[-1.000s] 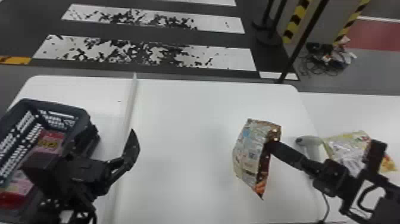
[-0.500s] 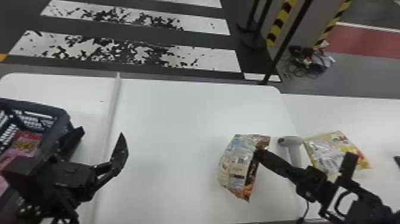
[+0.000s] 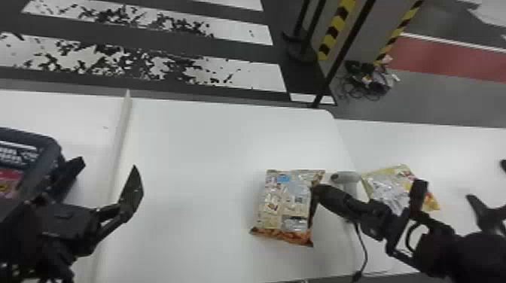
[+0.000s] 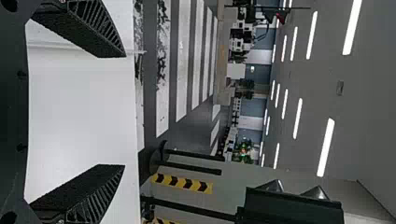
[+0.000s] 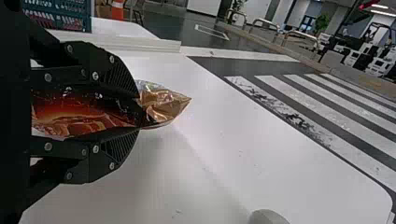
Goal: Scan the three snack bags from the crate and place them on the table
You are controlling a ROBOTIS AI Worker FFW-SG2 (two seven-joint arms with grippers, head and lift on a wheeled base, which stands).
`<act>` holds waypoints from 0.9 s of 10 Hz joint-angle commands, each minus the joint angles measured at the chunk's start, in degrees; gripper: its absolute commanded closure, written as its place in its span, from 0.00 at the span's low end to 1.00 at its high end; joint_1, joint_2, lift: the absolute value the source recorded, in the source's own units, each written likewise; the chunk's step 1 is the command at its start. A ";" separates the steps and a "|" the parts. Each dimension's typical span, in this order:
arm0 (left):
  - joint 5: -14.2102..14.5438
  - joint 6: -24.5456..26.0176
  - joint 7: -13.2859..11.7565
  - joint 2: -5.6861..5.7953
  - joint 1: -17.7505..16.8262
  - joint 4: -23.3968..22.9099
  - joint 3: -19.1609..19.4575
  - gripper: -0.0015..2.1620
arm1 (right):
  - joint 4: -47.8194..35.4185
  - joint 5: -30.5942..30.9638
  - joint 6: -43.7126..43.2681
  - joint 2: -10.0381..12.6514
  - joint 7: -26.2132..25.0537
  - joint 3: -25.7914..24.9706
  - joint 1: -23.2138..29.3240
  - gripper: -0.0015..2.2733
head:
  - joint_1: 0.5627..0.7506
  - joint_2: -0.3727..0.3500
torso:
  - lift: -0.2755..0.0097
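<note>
Snack bag (image 3: 282, 203) in grip, you have it above or on the right part of the broad white desk (image 3: 195, 146); which of the two, I cannot tell. At your far left stands the dark crate (image 3: 54, 148), with a red packet (image 3: 9, 178) inside. Beside it, your left end effector (image 3: 108, 165) is spread, nothing between its fingers. Your right end effector (image 3: 316, 192) pinches the bag's right side, printed panel up. A yellow bag (image 3: 389, 184) lies past the desk's right edge; between the bags is the grey scanner (image 3: 348, 177).
</note>
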 commanded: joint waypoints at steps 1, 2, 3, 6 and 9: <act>-0.07 0.70 0.00 0.00 -0.14 0.05 0.00 0.01 | 2.25 4.10 -0.20 -1.47 0.96 1.12 -2.69 0.03 | 0.70 0.14 | 0.75; -0.15 1.40 0.00 0.00 -0.31 0.05 -0.09 0.01 | 3.31 5.24 -1.08 -1.91 2.02 1.38 -3.66 0.03 | 0.70 0.14 | 0.75; -0.15 1.58 0.09 -0.09 -0.40 0.05 -0.18 0.01 | 3.31 5.68 -1.96 -2.00 2.54 1.56 -3.66 0.03 | 0.70 0.13 | 0.75; -0.51 1.93 0.26 -0.17 -0.58 -0.04 -0.79 0.01 | -2.76 4.01 -1.96 -1.47 3.51 1.47 0.65 0.04 | 0.70 0.12 | 0.75; -0.59 1.93 0.70 -0.09 -0.75 0.05 -1.41 0.01 | -19.19 2.96 -1.78 1.69 1.58 0.41 10.58 0.03 | 0.70 0.12 | 0.75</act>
